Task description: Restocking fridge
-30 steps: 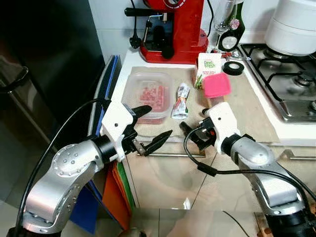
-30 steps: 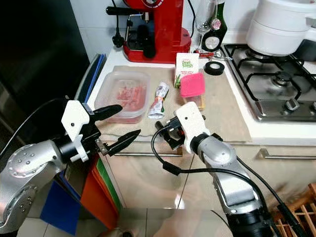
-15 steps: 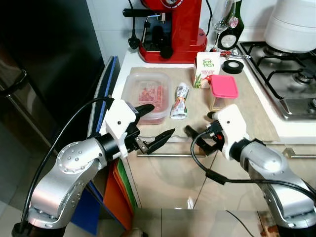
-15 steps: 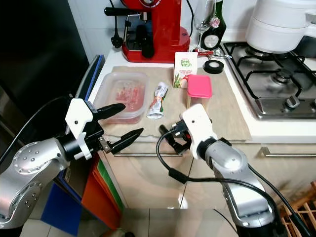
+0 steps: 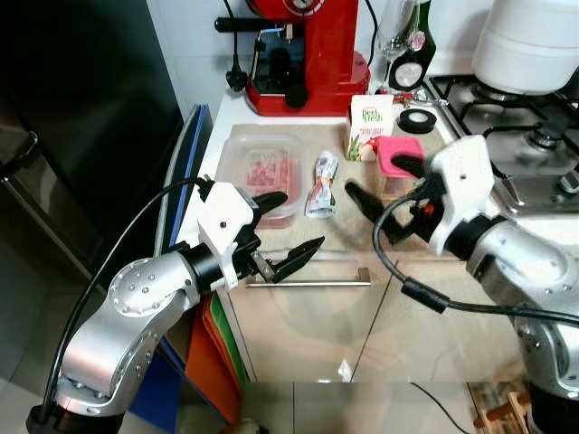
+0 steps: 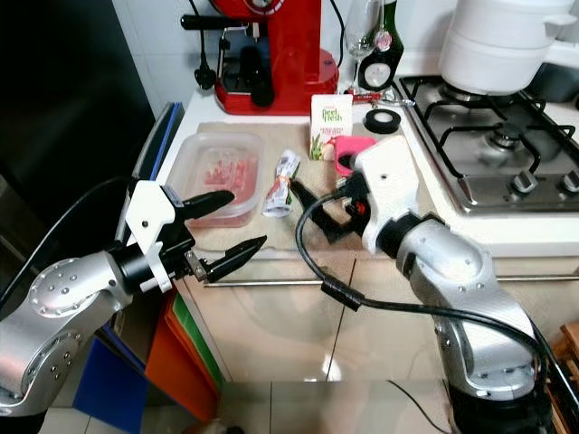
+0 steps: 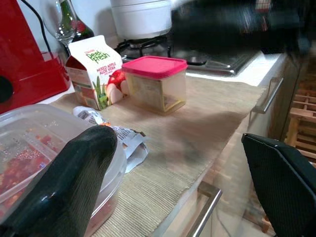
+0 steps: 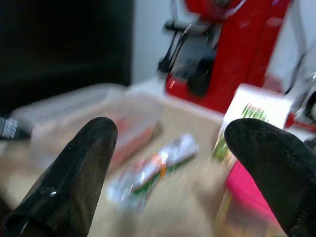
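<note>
On the beige mat lie a clear tub of red meat, a crumpled foil packet, a small juice carton and a pink-lidded tub. My right gripper hovers open over the mat, right in front of the pink-lidded tub and partly hiding it; its wrist view is blurred, with the packet between the fingers. My left gripper hangs open at the counter's front edge, just before the meat tub. Neither gripper holds anything.
The black fridge stands at the left, its door shut, with coloured boards wedged beside the cabinet. A red coffee machine, bottle and tape roll stand behind the mat. A gas hob with a white pot lies to the right.
My right gripper has risen from the counter's front edge and moved forward over the mat toward the pink-lidded tub. The left gripper has stayed put. The camera shifted slightly.
</note>
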